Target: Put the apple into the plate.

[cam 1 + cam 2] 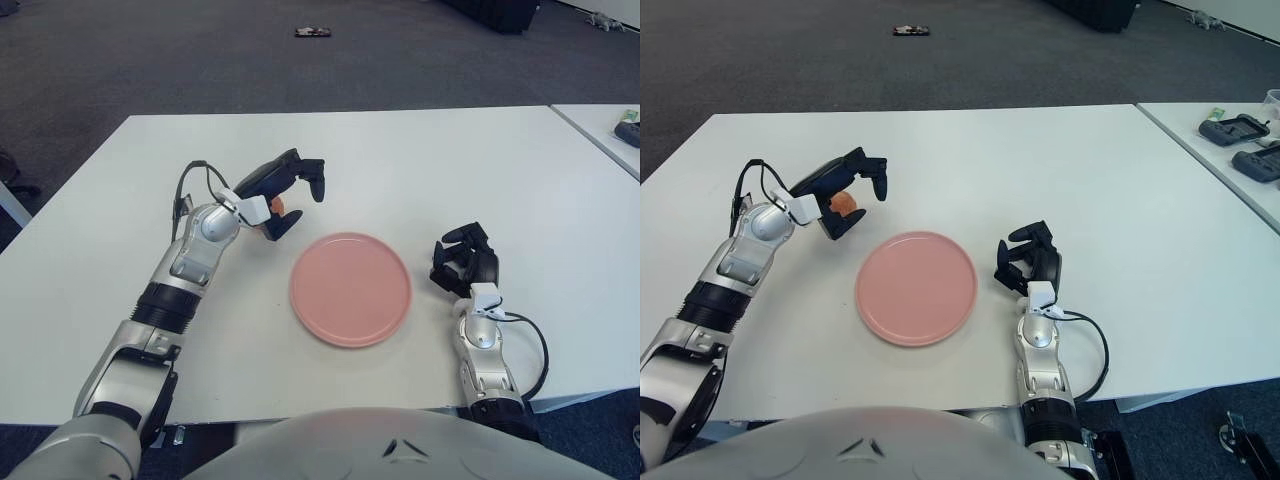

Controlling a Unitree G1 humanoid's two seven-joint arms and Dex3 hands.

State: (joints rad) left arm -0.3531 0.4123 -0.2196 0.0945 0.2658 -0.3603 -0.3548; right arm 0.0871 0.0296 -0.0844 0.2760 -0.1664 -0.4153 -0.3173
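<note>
The left hand (283,196) is over the apple (277,206), fingers holding nothing, above the tabletop (400,160) just left and far of the pink plate (351,288). The right hand (463,260) shows right of the plate, fingers curled and holding nothing.

White table (420,160) w/ matte top, second white table (1210,150) adj. at right w/ narrow gap between, dark grey carpet floor (150,60) beyond, small dark item (313,32) on carpet far back, dark devices (1238,128) on second table, even overhead light
</note>
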